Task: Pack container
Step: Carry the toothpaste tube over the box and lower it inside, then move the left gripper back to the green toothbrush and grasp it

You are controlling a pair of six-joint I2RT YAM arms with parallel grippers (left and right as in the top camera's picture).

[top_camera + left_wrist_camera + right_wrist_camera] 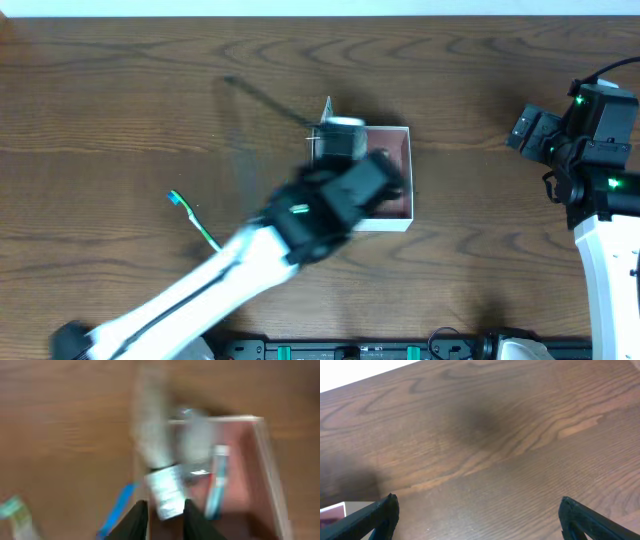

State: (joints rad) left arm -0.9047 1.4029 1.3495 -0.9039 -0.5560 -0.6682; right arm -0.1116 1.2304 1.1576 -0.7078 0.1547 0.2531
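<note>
The container (398, 215), a shallow white-walled box with a pinkish-brown inside, sits mid-table; it also shows in the left wrist view (270, 460). My left gripper (335, 140) hovers over its left wall, blurred by motion. In the left wrist view my left gripper (165, 515) is closed around a whitish silver packet (165, 491) at the container's left edge. A blue-and-white tube (217, 480) lies inside the container. My right gripper (528, 130) is open and empty at the far right; in its wrist view (477, 515) there is mostly bare table.
A green-and-blue toothbrush (195, 220) lies on the table left of the container. A blue strip (117, 510) lies just outside the container's left wall. A corner of the container (332, 512) shows at the right wrist view's lower left.
</note>
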